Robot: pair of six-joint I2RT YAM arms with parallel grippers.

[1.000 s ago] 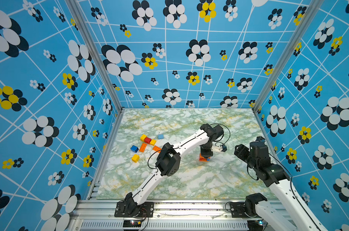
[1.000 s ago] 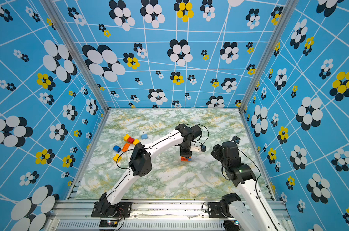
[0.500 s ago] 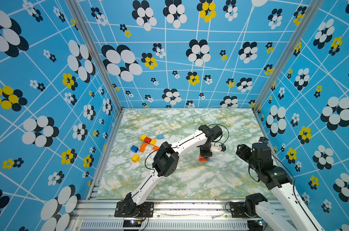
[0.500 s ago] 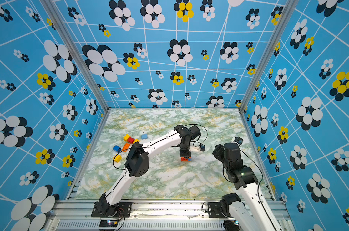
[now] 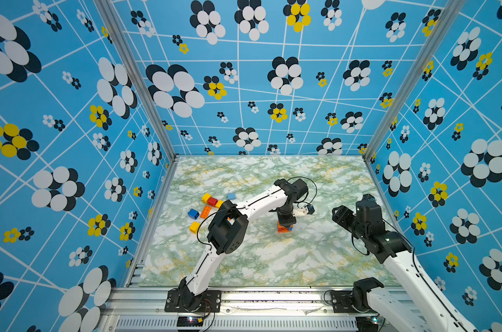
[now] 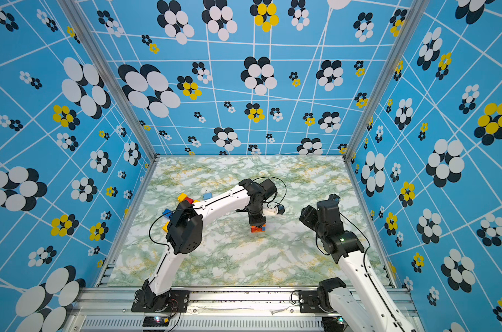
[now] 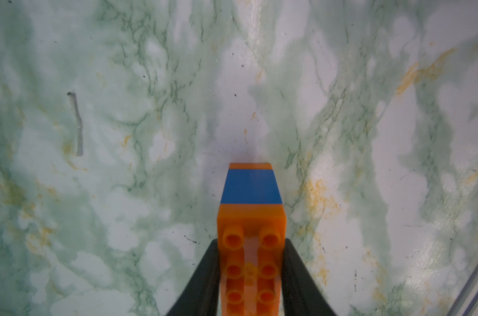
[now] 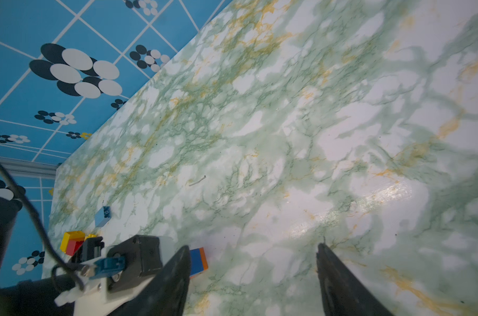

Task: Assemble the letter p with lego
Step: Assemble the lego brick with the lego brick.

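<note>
A short lego stack (image 5: pixel 284 228) (image 6: pixel 258 229) stands mid-table: an orange brick, a blue brick (image 7: pixel 251 186), and on top a long orange brick (image 7: pixel 250 219). My left gripper (image 7: pixel 251 243) (image 5: pixel 286 221) points straight down and is shut on the sides of that top orange brick. My right gripper (image 8: pixel 254 246) (image 5: pixel 337 214) hangs open and empty to the right of the stack, apart from it. The stack's blue and orange edge (image 8: pixel 199 258) shows just beyond one right finger. Loose lego lies to the left: yellow (image 5: pixel 206 197), red (image 5: pixel 212 201), pale blue (image 5: pixel 231 196), flat orange (image 5: pixel 206 212), blue (image 5: pixel 193 214) and yellow (image 5: pixel 194 226).
The left arm's elbow (image 5: pixel 228 230) hangs over the right side of the loose pile and hides part of it. Blue flowered walls (image 5: pixel 71 172) and aluminium posts close in the marbled table (image 5: pixel 272 264) on three sides. A small grey scrap (image 7: pixel 77 123) lies on the table.
The left arm's elbow has drifted a little to the left while its gripper stays shut on the stack's top brick. The right arm has barely shifted and stays open.
</note>
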